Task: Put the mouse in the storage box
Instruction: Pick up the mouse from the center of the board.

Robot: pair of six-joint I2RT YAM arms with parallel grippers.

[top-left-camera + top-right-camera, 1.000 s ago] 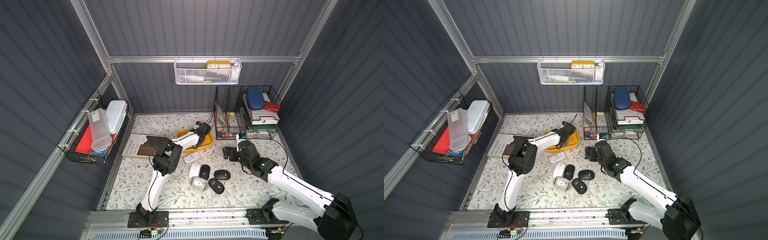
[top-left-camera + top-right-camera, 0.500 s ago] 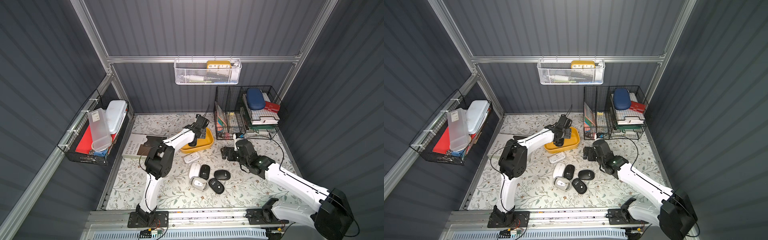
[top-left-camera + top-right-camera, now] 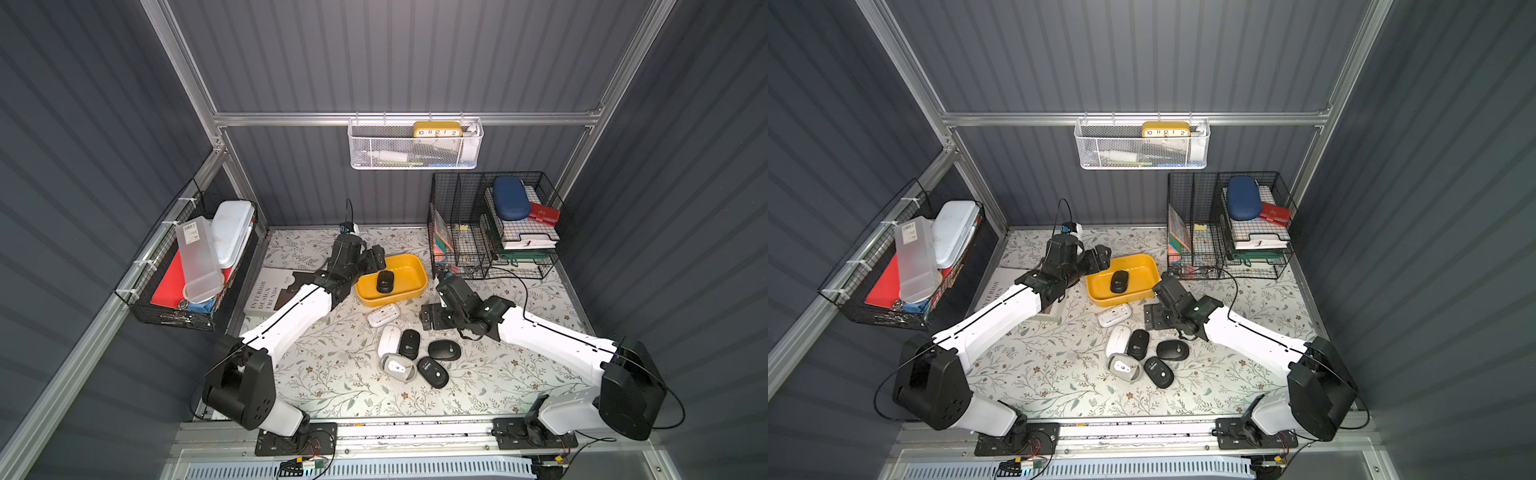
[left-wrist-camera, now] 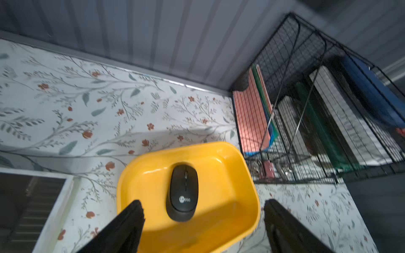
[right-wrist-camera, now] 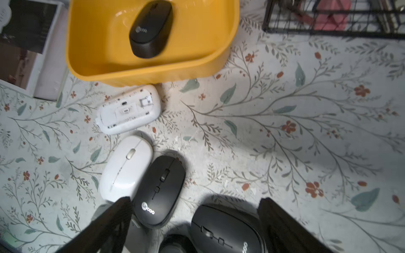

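The mustard-yellow storage box (image 3: 415, 266) (image 3: 1144, 264) stands mid-table, with a black mouse (image 3: 385, 281) (image 4: 182, 192) lying free inside it. My left gripper (image 3: 372, 262) (image 4: 203, 203) hangs open over the box's left end and holds nothing. Several more mice lie in front of the box: an upside-down white mouse (image 3: 383, 314) (image 5: 129, 109), a white one (image 5: 126, 168), and black ones (image 5: 160, 190). My right gripper (image 3: 432, 318) (image 5: 194, 201) is open just above this cluster. A black mouse (image 5: 225, 230) lies below and between its spread fingers, untouched.
A black wire-grid organiser (image 3: 490, 224) with folders and cases stands right of the box. A book (image 3: 274, 291) lies left of it, under my left arm. A white mesh basket (image 3: 415, 145) hangs on the back wall, and a wire basket (image 3: 187, 266) on the left wall.
My left gripper opened, let go of the black mouse in the storage box, and rose well up. My right gripper shifted slightly left towards the loose mice.
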